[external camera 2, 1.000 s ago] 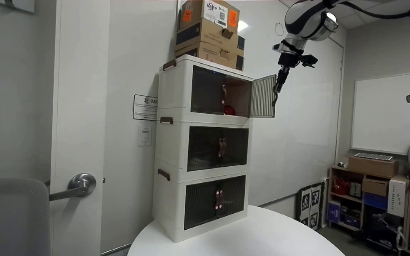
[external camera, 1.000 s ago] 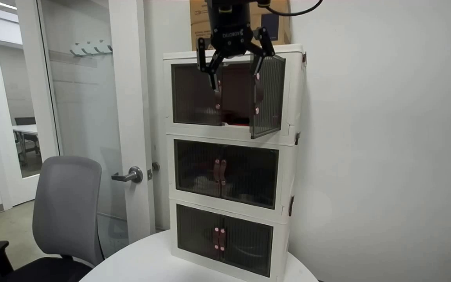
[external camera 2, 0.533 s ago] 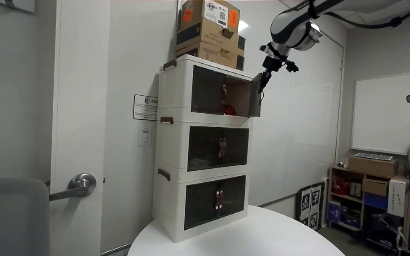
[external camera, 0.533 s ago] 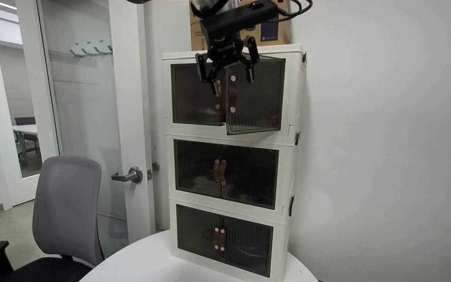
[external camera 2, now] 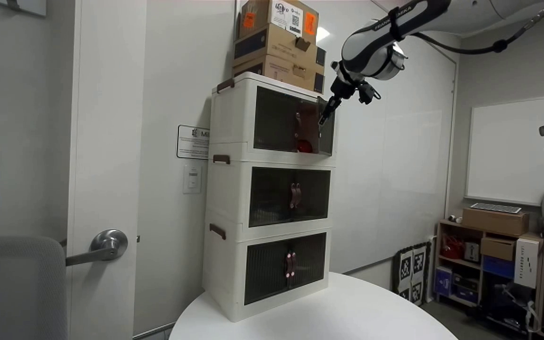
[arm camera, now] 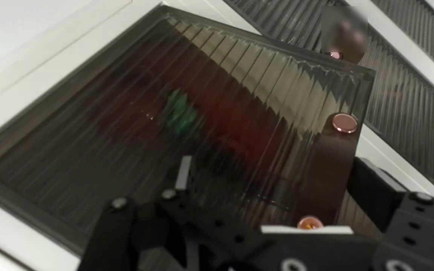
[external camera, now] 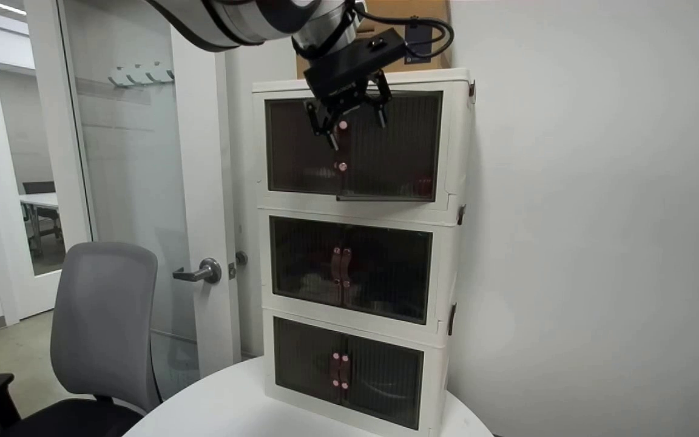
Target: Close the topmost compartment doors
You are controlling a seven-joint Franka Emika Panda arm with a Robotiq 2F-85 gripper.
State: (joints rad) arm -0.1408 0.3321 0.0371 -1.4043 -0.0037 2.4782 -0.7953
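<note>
The topmost compartment doors are smoky ribbed panels at the top of the cream cabinet. The left door [external camera: 298, 149] sits flat in its frame. The right door [external camera: 398, 158] stands slightly ajar; in an exterior view its panel [external camera 2: 327, 137] juts outward, with a gap beside the left door. My gripper [external camera: 357, 130] is spread open in front of the right door, close to its free edge. In the wrist view the gripper [arm camera: 277, 173] has the right door's brown strap handle [arm camera: 324, 169] between its open fingers, unclasped. Whether a fingertip touches the panel, I cannot tell.
Below are the middle tier's doors [external camera: 386, 273] and the lowest tier's doors [external camera: 383, 376], all flush. Cardboard boxes [external camera 2: 279, 52] are stacked on the cabinet, near the arm. A red object [external camera 2: 304, 146] lies inside the top compartment. The cabinet stands on a white round table [external camera 2: 338, 311].
The right top door has swung inward from wide ajar to only slightly ajar. My gripper has moved with it toward the cabinet and tilted, staying open. The left door has not moved.
</note>
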